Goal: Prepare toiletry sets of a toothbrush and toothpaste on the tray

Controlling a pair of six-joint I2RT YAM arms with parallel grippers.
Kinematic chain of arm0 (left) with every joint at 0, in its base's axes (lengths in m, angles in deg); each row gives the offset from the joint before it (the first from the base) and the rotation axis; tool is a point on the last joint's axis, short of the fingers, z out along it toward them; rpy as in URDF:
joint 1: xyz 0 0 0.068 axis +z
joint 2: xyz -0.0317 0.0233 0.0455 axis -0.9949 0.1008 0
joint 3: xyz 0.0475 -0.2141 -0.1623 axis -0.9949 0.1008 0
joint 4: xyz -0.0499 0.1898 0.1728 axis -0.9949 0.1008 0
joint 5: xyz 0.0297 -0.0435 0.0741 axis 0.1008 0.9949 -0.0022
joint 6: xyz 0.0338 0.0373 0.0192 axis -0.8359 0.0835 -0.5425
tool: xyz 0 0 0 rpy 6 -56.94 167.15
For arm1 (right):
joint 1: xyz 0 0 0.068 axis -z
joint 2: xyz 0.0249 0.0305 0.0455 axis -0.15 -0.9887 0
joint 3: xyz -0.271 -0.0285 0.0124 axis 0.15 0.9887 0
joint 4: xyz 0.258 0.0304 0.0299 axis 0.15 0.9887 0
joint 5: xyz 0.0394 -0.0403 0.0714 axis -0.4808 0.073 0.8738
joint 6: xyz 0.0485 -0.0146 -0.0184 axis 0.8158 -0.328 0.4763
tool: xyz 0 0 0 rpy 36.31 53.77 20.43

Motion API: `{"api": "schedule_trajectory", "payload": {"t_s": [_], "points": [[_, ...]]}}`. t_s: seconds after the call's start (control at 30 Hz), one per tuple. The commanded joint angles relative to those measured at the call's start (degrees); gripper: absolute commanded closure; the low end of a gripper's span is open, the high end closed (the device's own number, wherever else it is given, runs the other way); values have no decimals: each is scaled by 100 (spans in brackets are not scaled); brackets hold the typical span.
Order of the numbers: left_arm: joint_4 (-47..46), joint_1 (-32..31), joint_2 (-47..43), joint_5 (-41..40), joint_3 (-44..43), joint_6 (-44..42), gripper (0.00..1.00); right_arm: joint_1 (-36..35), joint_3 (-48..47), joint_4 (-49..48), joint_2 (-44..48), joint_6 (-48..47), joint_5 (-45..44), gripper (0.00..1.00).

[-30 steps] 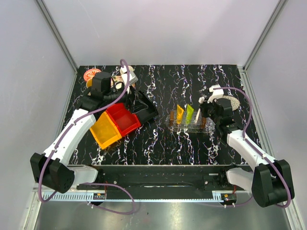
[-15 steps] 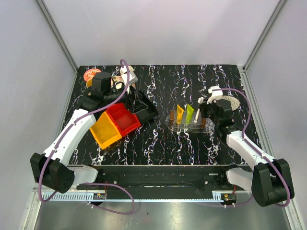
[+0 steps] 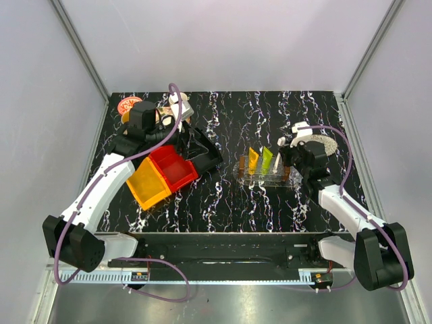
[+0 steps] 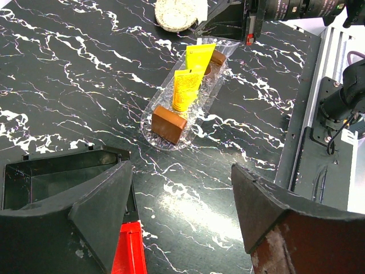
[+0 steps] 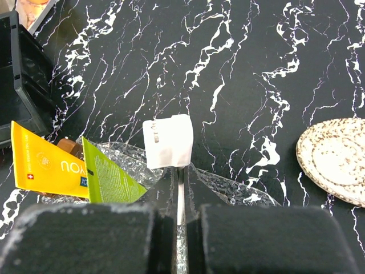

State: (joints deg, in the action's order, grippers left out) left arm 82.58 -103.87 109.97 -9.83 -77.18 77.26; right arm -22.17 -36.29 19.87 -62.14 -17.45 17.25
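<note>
Top view: the right gripper [image 3: 282,154] is clamped on the toothbrush [image 3: 278,146], holding it upright over the right end of the tray [image 3: 251,181], which lies right of the table's middle. The orange-yellow tube [image 3: 253,160] and the lime green tube [image 3: 267,158] stand just beside it. A black bin [image 3: 206,152], a red bin [image 3: 177,169] and a yellow bin [image 3: 150,185] sit close together, toward the left edge.

Left wrist view: the left gripper [image 4: 182,220] hangs with its fingers spread and nothing between them, over the black bin's rim. The tray shows as thin clear plastic that likely flexes and skids. A brown block [image 4: 169,124] of the rack stands at its near end.

Right wrist view: the fingers pinch the toothbrush's slim stem below its white head. It looks light, stiff and smooth, so it may pivot or slip in the pinch; low on the handle seems the better hold. The green tube stands close on the left and could be knocked over. A speckled dish [image 5: 336,157] lies apart on the right, out of the way.
</note>
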Motion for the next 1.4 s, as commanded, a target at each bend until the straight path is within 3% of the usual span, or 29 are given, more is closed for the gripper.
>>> {"api": "schedule_trajectory", "payload": {"t_s": [0.0,1.23,1.37], "points": [[-266,50,-77,173,53,-32,26,36,22,-377,-20,-144,55,100],[-213,111,-60,261,88,-76,26,27,153,-561,-134,-171,142,100],[-187,129,-51,279,79,-102,26,36,162,-596,-143,-179,143,95]]}}
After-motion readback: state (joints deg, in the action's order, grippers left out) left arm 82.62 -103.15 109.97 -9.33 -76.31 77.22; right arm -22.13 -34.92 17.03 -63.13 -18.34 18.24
